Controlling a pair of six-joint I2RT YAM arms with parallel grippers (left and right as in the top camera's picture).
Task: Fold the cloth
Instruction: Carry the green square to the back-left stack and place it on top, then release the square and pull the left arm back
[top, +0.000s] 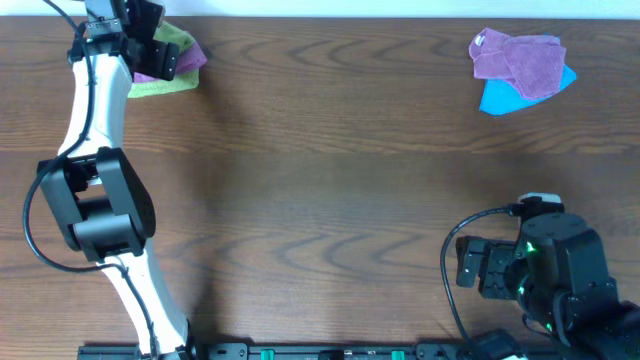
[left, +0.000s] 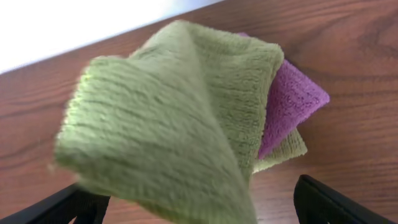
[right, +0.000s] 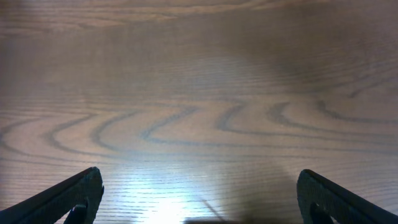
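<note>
Lime-green fuzzy microfibre cloth (left: 168, 124) is at the far-left corner of the dark wood-grain table (top: 330, 180), on top of a magenta-purple knit towel (left: 295, 96) and a paler yellow-green folded towel (left: 287, 148); it looks doubled over, with layers and a rounded fold edge showing in the left wrist view (blurred and close to the lens, so can't tell if it lies flat or is mid-drop); no white tag visible.

Left gripper (left: 194, 210) hangs right above the pile; black fingers (left: 326, 202) spread wide at either side of the frame, nothing pinched between them, cloth not held. Right gripper (right: 199, 202) sits near-right over bare wood; fingers equally wide apart, holding nothing, well apart from the cloth.

Progress call: the fold itself looks done and the cloth is on the stack; what's left is at most a tidy, since the edges look loose and not squared to the towels below, then getting the left arm clear. Can't confirm the number of folds; in the overhead view the arm covers most of the pile.

Unrelated: crumpled purple towel (top: 520, 58) over a bright blue cloth (top: 505, 97) at the far-right corner.
</note>
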